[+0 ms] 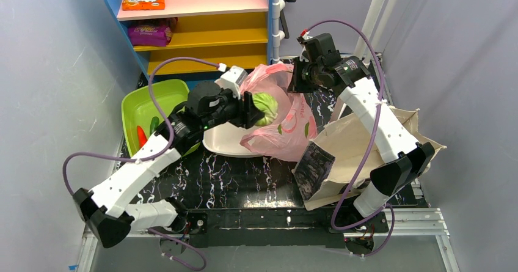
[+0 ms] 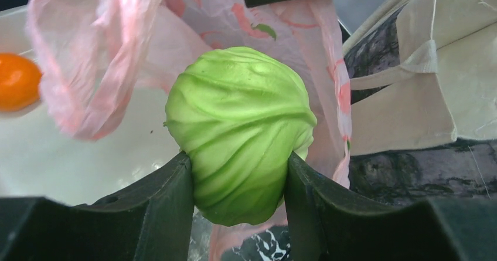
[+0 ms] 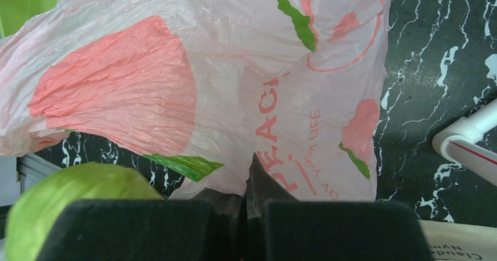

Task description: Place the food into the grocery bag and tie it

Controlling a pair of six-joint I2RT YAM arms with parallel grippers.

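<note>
My left gripper (image 1: 259,110) (image 2: 237,161) is shut on the pale green cabbage (image 1: 267,108) (image 2: 240,126), and holds it in the air at the open mouth of the pink grocery bag (image 1: 287,125) (image 2: 105,50). My right gripper (image 1: 298,79) (image 3: 251,173) is shut on the bag's upper edge (image 3: 234,85) and holds it up. The cabbage also shows at the lower left of the right wrist view (image 3: 70,202). An orange fruit (image 2: 17,80) lies on the white plate (image 1: 223,140) (image 2: 70,161) beneath. Red (image 1: 142,136) and green (image 1: 154,124) produce pieces lie in the green basin (image 1: 143,101).
A beige canvas tote (image 1: 354,143) with a dark printed panel lies at the right, under my right arm. A coloured shelf (image 1: 201,21) with snack packets stands at the back. A white pipe frame (image 1: 379,9) rises at the back right.
</note>
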